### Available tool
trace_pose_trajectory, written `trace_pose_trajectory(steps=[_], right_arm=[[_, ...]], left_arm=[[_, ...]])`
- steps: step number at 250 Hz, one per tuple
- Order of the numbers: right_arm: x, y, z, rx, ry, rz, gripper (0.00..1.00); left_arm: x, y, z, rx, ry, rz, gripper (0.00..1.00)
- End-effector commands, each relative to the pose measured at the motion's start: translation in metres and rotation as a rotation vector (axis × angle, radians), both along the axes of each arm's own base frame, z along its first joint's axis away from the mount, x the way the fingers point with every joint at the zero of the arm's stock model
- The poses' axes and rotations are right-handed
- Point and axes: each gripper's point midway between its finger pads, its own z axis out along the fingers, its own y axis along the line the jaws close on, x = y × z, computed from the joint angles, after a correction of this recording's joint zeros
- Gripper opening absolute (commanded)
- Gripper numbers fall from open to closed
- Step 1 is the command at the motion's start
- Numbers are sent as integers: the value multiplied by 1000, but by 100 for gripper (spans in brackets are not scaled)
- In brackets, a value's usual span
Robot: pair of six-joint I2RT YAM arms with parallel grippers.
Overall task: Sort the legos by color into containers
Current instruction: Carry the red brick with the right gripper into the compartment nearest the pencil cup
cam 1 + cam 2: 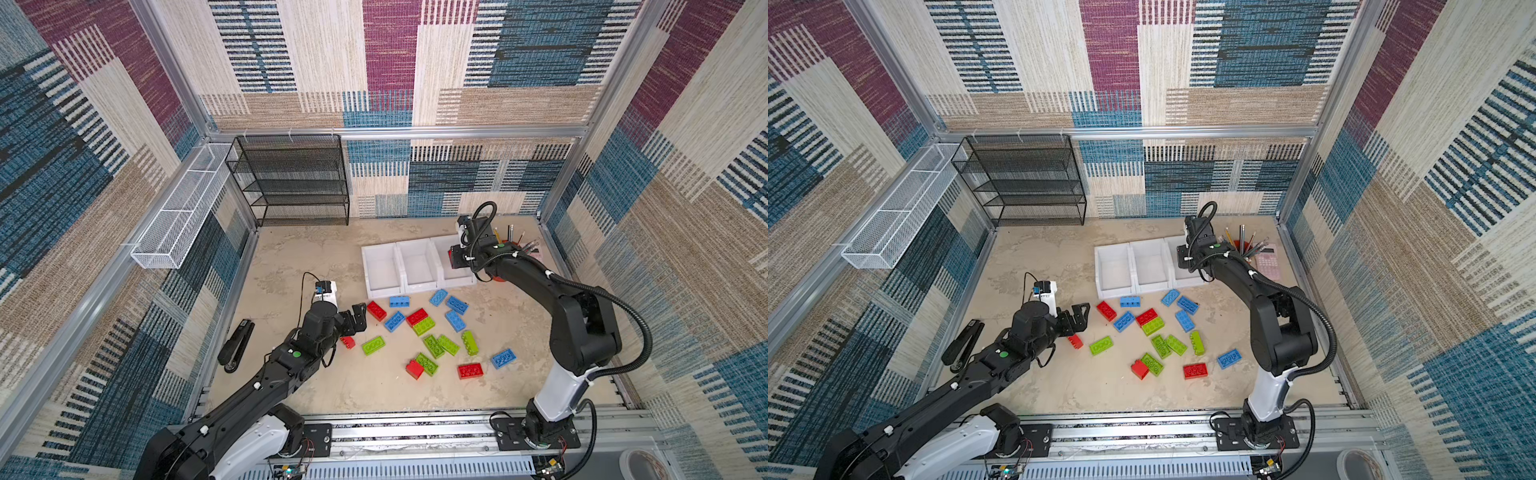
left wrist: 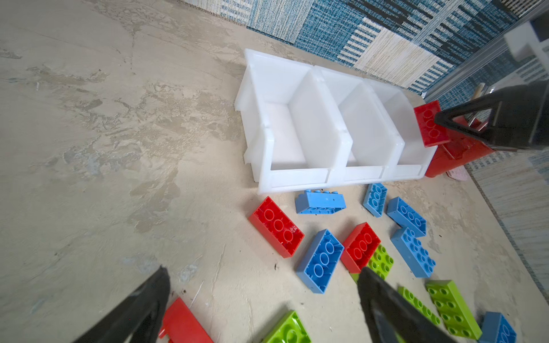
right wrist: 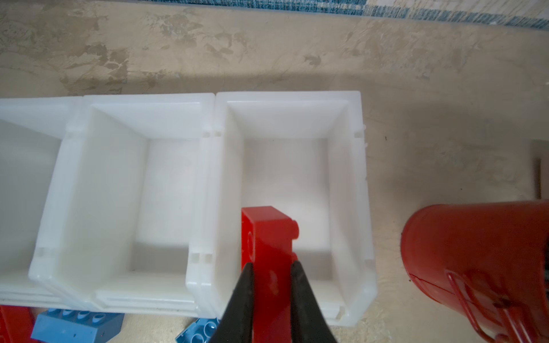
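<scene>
I have two grippers in play. My right gripper (image 3: pixel 271 267) is clamped on one red brick (image 3: pixel 269 234), which hangs over the near half of the rightmost bin (image 3: pixel 353 208), studs facing right. My left gripper (image 1: pixel 358 319) is spread wide and grips nothing. It hovers at the left edge of the pile. A second red brick (image 1: pixel 347 342) lies just to its near side and a third (image 1: pixel 376 310) just to its right.

There are three bins (image 1: pixel 380 286), joined in a row at the far side. In a top view I count seventeen loose bricks (image 1: pixel 433 346) on the tabletop (image 1: pixel 291 257): five red, six blue (image 1: pixel 454 321) and six green (image 1: pixel 372 345). All of them lie on the near side of the bins, between my two arms. A red cup (image 3: pixel 475 252) stands just right of the bins.

In both top views my right arm covers most of the rightmost bin and the cup, and the held brick shows only as a red sliver. The second red brick is partly under my left arm. I cannot count the pencils (image 1: pixel 511 235) in the cup.
</scene>
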Motion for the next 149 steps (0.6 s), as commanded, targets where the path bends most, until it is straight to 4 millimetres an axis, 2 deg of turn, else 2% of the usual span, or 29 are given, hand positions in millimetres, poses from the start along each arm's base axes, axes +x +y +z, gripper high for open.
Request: trace_pose_trajectory(steps=[1,29,43,55,75,106,132,149], right_arm=[[16,3,1,33,-30,14,19],[21,2,-7,41,-25,13,23],[23,2,-10,44,-25,11,30],[23,2,-10,51,-28,11,41],[24,2,-8,63,-40,7,48],[24,6,4,89,-67,15,56],[19,9,21,118,-106,31,62],[11,13,36,144,-139,65,81]], left_arm=[[2,7,8,3,-50,28,100],[0,8,14,-42,-112,30,99],[0,10,16,-71,-146,43,99],[1,14,16,-95,-157,78,99],[2,17,17,-120,-145,107,99],[1,13,14,-49,-46,85,99],[3,11,11,26,22,63,99],[2,11,7,48,75,62,99]])
